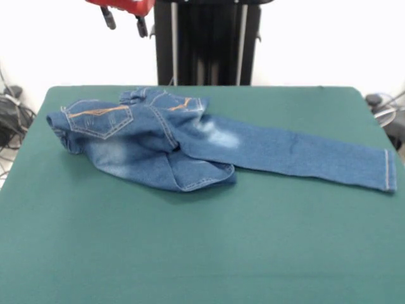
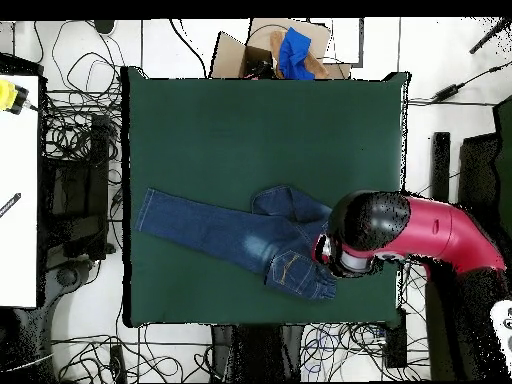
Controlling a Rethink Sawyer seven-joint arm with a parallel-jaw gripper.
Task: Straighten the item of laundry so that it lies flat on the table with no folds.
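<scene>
We see the jeans (image 1: 190, 142) on the table (image 1: 202, 253), one leg folded back; above their waistband, the gripper (image 1: 124, 22) hangs, jaws apart, empty.

The small blue jeans (image 1: 190, 142) lay on the green bench (image 1: 202, 253), back pockets up, one leg stretched straight, the other folded back on itself.

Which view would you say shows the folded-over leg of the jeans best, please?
The front view. There the jeans face the camera, and the folded leg shows doubled back on itself beside the straight leg. The overhead view shows the same fold only as a short stub, with the arm covering the waist end.
</scene>
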